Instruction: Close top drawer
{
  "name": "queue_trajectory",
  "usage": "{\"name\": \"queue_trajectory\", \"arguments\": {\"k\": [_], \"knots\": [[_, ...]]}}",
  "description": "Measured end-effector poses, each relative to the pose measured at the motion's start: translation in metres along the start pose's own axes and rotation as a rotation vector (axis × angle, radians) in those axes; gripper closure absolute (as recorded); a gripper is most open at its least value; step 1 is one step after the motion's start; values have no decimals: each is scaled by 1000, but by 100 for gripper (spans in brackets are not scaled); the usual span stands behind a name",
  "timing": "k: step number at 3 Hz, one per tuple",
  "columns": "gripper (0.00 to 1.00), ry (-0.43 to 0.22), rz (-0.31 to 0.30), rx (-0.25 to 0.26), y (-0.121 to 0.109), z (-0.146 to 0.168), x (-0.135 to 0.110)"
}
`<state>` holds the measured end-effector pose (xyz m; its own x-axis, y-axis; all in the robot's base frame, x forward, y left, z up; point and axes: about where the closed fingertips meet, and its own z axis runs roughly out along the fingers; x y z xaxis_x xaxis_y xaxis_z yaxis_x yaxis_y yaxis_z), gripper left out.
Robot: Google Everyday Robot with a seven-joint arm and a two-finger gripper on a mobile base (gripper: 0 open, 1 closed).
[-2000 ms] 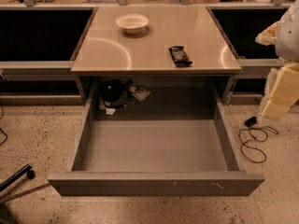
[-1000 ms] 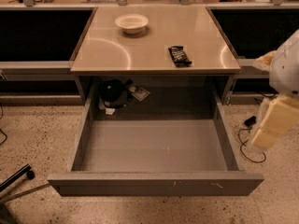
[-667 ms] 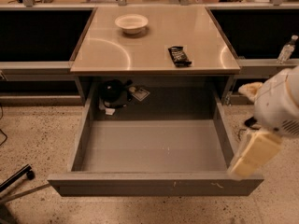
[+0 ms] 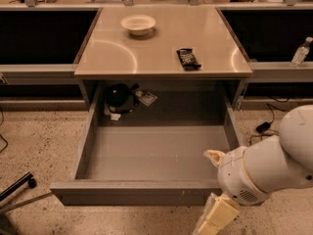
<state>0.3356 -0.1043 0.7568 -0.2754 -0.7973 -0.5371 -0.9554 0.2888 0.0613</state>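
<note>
The top drawer [image 4: 146, 192] is a wide, shallow grey metal drawer, pulled fully out from under the tabletop, its inside mostly bare. Its plain front panel faces me with small white scratches. My white arm [image 4: 274, 168] reaches in from the right. My gripper [image 4: 212, 219] hangs at the bottom edge, just in front of the right end of the drawer's front panel.
On the tabletop [image 4: 161, 38] sit a white bowl [image 4: 138, 23] and a dark snack packet [image 4: 188, 58]. A black object [image 4: 120, 97] and a small card [image 4: 146, 98] lie at the back left inside the drawer. A water bottle [image 4: 301, 51] stands on the right ledge. A chair leg [image 4: 17, 187] lies at the left.
My arm has swung from the right side down and leftwards, to the front right corner of the drawer. The drawer has stayed fully open.
</note>
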Motion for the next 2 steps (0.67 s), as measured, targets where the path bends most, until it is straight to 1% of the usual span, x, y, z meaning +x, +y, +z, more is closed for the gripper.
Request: {"name": "queue_trajectory", "arguments": {"k": [1, 2], "knots": [[0, 0, 0, 0, 0, 0, 0], [0, -33, 22, -16, 19, 19, 17]]}}
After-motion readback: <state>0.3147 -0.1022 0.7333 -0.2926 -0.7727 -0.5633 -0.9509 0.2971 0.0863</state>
